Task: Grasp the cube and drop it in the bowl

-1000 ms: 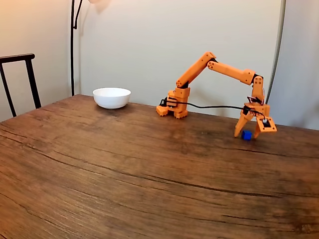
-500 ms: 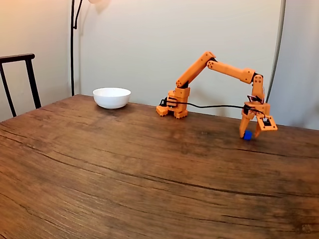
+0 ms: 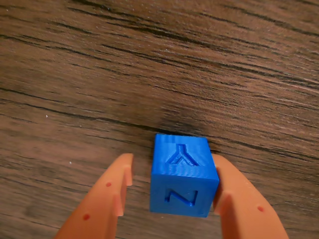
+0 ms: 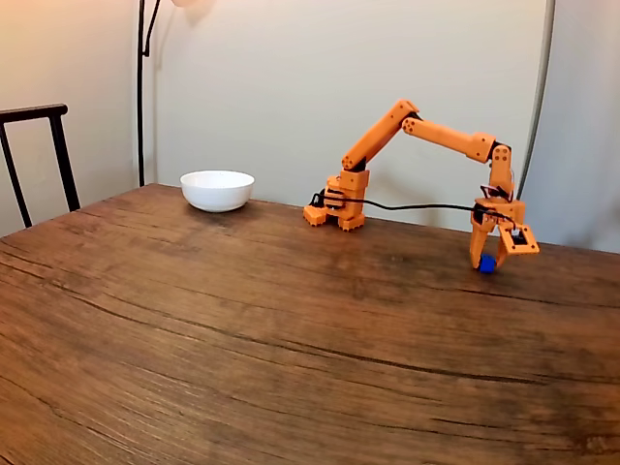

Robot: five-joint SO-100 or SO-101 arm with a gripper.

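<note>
The small bright-blue cube [image 3: 182, 180] rests on the wooden table between my orange fingers, with engraved letters on its faces. My gripper [image 3: 173, 160] straddles it: the right finger [image 3: 234, 199] touches the cube's side, while a narrow gap remains between the cube and the left finger [image 3: 112, 191]. In the fixed view the gripper [image 4: 487, 260] points down at the table's far right with the cube [image 4: 487, 263] at its tips. The white bowl [image 4: 217, 190] stands far off at the back left, apart from the arm.
The arm's base [image 4: 335, 209] sits at the back middle, with a black cable [image 4: 417, 205] running to the wrist. A dark chair [image 4: 39, 145] and a lamp pole [image 4: 141, 87] stand at the left. The brown table [image 4: 242, 329] stretches wide in front.
The fingers, spread wide around the cube a second ago, have closed in on it. The cube has shifted slightly to the right. The arm has barely moved.
</note>
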